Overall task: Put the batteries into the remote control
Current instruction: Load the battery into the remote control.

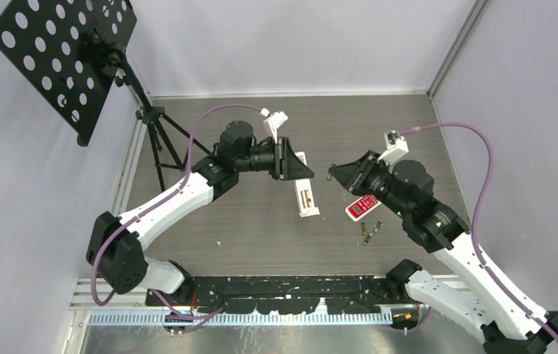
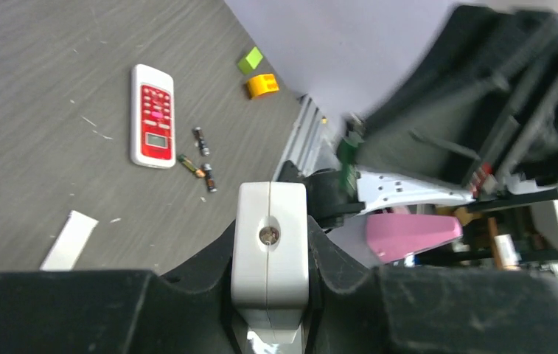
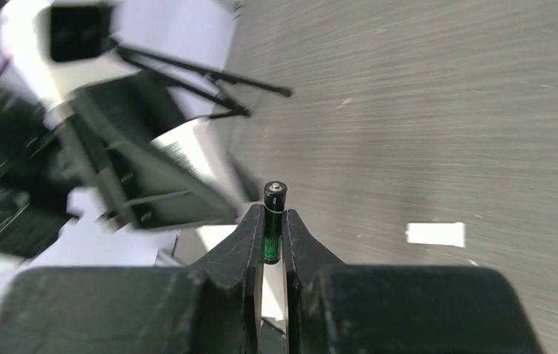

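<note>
My left gripper (image 1: pixel 288 159) is shut on the far end of a long white remote control (image 1: pixel 306 195), whose open battery bay faces up. In the left wrist view the remote's end (image 2: pixel 270 247) sits clamped between the black fingers (image 2: pixel 202 273). My right gripper (image 1: pixel 332 175) hovers just right of that remote. It is shut on a green-wrapped battery (image 3: pixel 274 221), which stands upright between the fingertips with its cap poking out above them. Three more batteries (image 1: pixel 368 231) lie loose on the table; the left wrist view shows them (image 2: pixel 200 140) beside a red-and-white remote.
A red-and-white remote (image 1: pixel 362 206) lies under the right arm's wrist. A flat white cover strip (image 3: pixel 436 234) rests on the table. A green block (image 2: pixel 250 59) and an orange block (image 2: pixel 262 85) sit near the wall. A tripod stand (image 1: pixel 159 140) with a perforated black plate occupies the back left.
</note>
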You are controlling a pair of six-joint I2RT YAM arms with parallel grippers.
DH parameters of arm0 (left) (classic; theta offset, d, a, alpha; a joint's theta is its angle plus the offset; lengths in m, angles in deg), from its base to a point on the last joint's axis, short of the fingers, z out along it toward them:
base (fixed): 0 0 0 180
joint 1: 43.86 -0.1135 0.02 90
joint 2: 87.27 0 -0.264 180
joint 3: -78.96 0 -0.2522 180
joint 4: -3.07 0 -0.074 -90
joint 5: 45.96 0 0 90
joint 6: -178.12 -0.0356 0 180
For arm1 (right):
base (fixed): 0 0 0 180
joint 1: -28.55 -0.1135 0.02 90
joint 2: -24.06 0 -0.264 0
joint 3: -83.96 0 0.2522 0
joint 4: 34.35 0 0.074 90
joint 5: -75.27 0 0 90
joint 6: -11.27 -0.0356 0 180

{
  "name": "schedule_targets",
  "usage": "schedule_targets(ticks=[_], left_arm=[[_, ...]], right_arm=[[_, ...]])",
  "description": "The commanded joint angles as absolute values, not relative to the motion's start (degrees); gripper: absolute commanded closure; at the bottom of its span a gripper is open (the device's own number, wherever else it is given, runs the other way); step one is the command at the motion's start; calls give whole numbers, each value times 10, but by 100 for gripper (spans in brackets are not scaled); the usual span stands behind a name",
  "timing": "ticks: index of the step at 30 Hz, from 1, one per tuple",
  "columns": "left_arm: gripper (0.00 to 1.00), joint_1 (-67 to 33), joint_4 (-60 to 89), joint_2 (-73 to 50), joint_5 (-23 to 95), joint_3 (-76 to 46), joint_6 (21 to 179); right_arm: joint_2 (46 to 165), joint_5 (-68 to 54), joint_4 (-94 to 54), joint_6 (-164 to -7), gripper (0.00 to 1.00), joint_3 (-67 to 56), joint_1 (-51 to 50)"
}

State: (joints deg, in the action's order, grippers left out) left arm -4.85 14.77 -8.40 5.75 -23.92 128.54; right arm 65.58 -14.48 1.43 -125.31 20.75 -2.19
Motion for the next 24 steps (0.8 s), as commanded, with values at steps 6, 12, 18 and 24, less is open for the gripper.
schedule_targets(ticks=[6,12,18,24], left_arm=[[100,-76,82,-54,18,-220,1418],[100,-114,14,-49,-20,-254,1466],[100,-140,-21,-54,-44,-281,1485],[100,-147,-55,-50,-66,-288,1506]], right_arm=[[735,-275,-59,-1104,90,123,-227],[793,-318,-59,-1071,90,101,-275],[816,-334,-55,-1059,91,92,-283],[827,-338,-54,-1048,91,89,-284]])
